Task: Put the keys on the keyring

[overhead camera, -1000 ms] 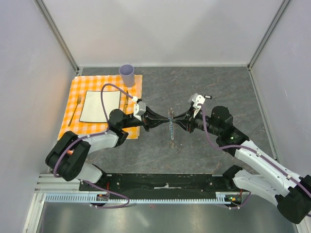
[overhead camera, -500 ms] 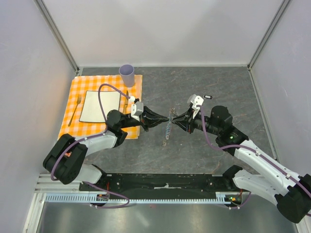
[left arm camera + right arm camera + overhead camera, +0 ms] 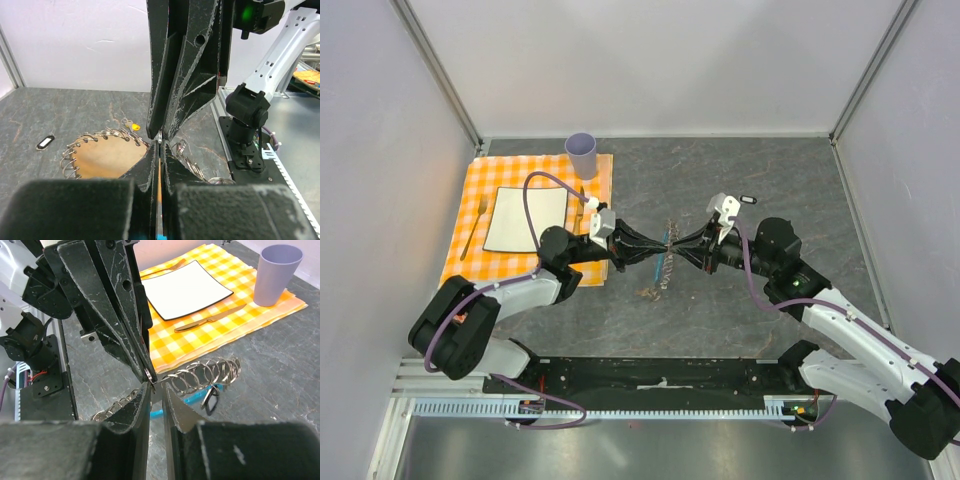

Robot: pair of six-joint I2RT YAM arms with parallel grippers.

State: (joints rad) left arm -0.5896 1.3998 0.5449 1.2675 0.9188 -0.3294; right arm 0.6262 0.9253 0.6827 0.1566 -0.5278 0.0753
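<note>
"Where's the keyring sitting?"

"Mid-table. The keyring (image 3: 664, 266) is strung between your two grippers, whose tips meet nose to nose. Your left gripper (image 3: 653, 247) is clamped tight, with a link of the chain pinched at its tips."

"And the right one?"

"Your right gripper (image 3: 677, 249) has its jaws a narrow gap apart at the same spot (the blue section (image 3: 192, 399) shows just beyond them). I cannot tell whether it is really gripping the chain."

"The keys?"

"A black key (image 3: 209, 403) dangles under the coil. A yellow key (image 3: 134, 127) sits at the loop's far edge. A second black key (image 3: 748, 200) lies on the table near your right arm, well apart from the ring."
</note>
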